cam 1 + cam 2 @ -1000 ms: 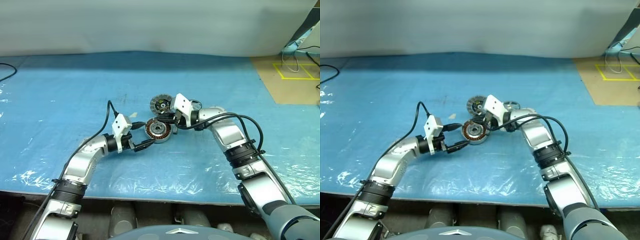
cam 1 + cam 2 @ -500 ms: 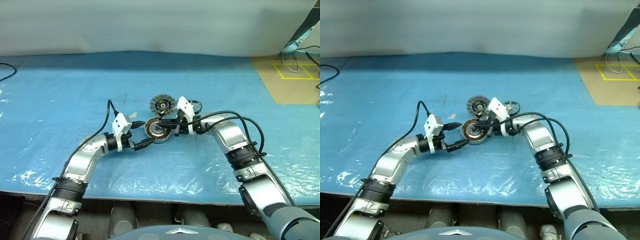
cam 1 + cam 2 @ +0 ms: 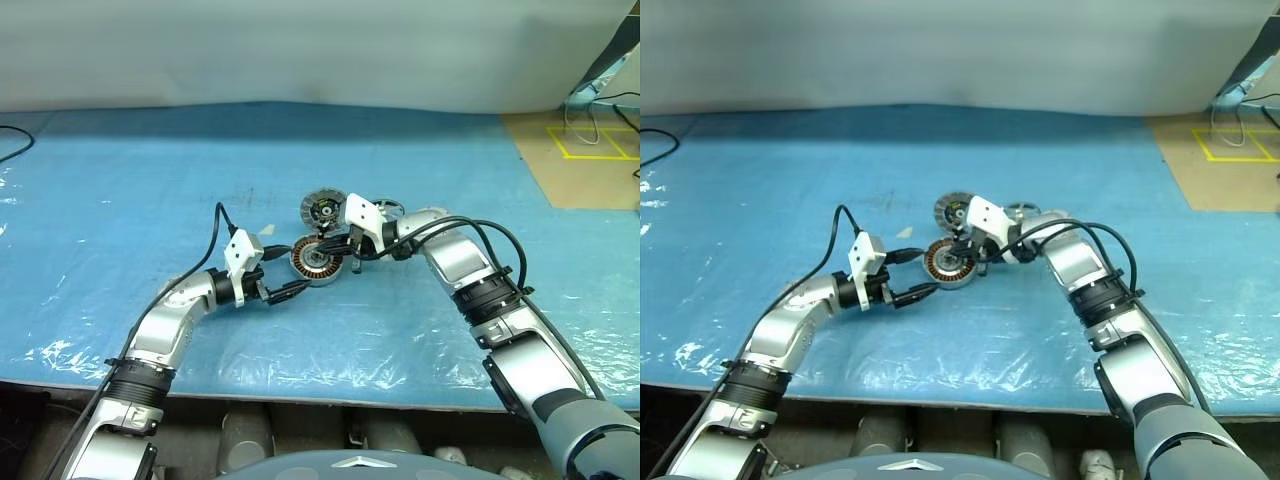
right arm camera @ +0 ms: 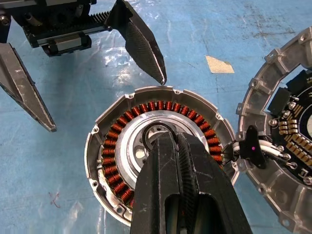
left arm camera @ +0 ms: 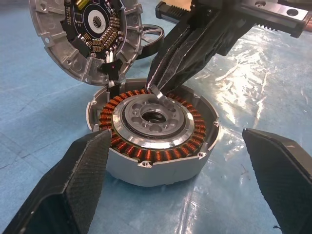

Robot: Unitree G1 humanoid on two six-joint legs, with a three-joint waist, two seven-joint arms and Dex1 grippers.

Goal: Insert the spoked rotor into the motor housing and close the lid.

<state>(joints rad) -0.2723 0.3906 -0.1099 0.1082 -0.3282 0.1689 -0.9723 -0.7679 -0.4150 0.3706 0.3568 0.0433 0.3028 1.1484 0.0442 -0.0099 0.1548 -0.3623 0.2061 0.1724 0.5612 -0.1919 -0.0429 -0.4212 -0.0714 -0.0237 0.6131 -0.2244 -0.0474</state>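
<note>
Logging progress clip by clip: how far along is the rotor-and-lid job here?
Early. Done: nothing seated. The housing sits open, with its copper windings and centre ring showing. In hand: the shut right claw has its tips at the housing's centre, while the open left claw waits beside it, holding nothing. Left: the rotor lies on the sheet behind the right arm and still has to go in. The lid, tilted up behind the housing, remains to be closed.

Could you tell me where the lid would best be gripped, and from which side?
Probably the raised top edge of its ribbed rim, from above: the lid stands tilted beside the motor housing, white wires at its low edge, components on its dark face.
</note>
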